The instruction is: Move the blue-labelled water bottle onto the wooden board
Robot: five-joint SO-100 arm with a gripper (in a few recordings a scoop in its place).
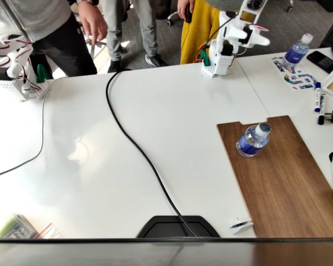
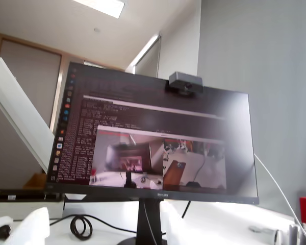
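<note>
From my seat, the fixed view shows the blue-labelled water bottle (image 1: pixel 253 141) standing on the wooden board (image 1: pixel 286 183), near the board's far short edge, just below the shallow notch. Its dark blue label band wraps the middle, but I cannot read any writing on it at this size. The bottle looks clear, and I cannot tell how much liquid it holds.

The arm is folded up at the far edge of the desk (image 1: pixel 155 144), well apart from the board. Its claw (image 1: pixel 259 34) points off to the right in the fixed view, and I cannot tell whether the fingers are spread or pressed together. In the wrist view two pale blurred finger shapes (image 2: pixel 33 227) sit at the bottom edge with nothing visible between them.

A second bottle (image 1: pixel 297 51) with a blue label and a white cap stands at the far right of the desk, beside a printed sheet (image 1: pixel 294 75) whose text is too small to read. Two markers (image 1: pixel 318 95) lie near it. A black cable (image 1: pixel 139 149) runs across the desk to a dark base (image 1: pixel 177 226) at the near edge.

In the wrist view a monitor (image 2: pixel 153 138) carries the brand name "PHILIPS" on its lower bezel, with a webcam (image 2: pixel 185 82) clipped on top.

People stand behind the desk (image 1: pixel 72 27).
</note>
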